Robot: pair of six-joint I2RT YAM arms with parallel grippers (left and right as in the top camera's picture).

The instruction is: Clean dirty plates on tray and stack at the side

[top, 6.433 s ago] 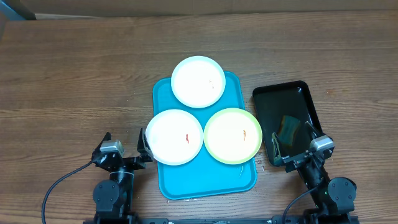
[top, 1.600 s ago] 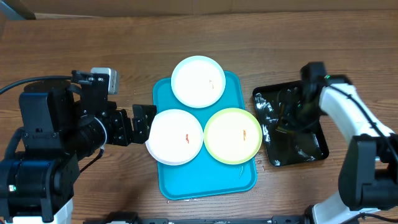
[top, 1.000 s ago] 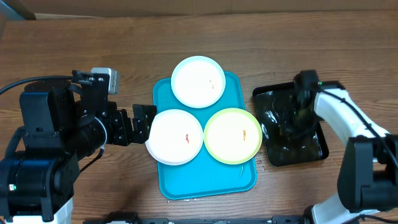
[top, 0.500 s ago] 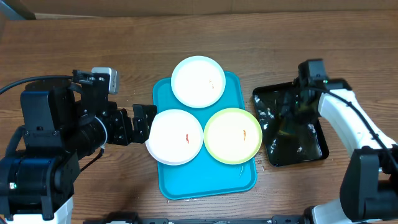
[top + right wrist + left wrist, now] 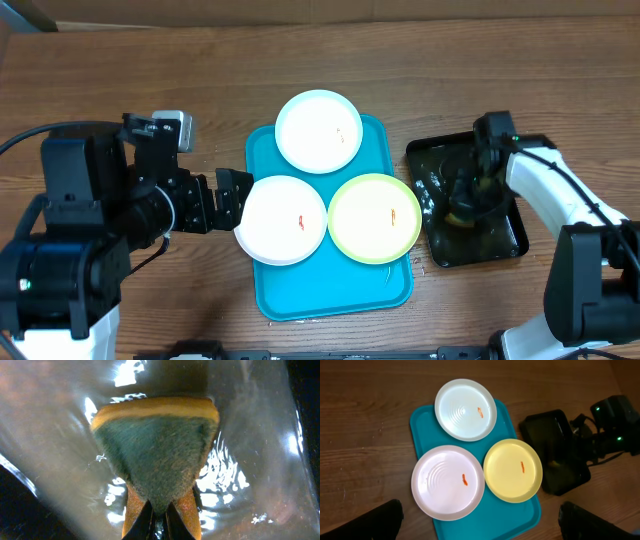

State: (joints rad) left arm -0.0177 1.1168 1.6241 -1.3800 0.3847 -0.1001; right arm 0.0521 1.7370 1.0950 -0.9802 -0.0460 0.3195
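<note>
Three plates lie on the turquoise tray [image 5: 340, 285]: a white one [image 5: 319, 131] at the far end, a white one [image 5: 281, 219] at the near left and a yellow-green-rimmed one [image 5: 375, 217] at the near right. Each carries a small red-orange smear. My left gripper [image 5: 232, 200] stands open just left of the near white plate [image 5: 447, 482], its dark fingertips [image 5: 387, 517] far apart. My right gripper [image 5: 159, 520] is down in the black tray [image 5: 500, 240], shut on the near edge of a wet green-and-yellow sponge [image 5: 155, 445].
The glossy black tray holds shallow water that glints around the sponge. It sits right of the turquoise tray [image 5: 490, 520] with a narrow gap between them. Bare wooden tabletop [image 5: 120, 90] lies to the left and at the back.
My right gripper has dropped onto the sponge in the black tray and shut on it. The left arm has risen and the plates have stayed put.
</note>
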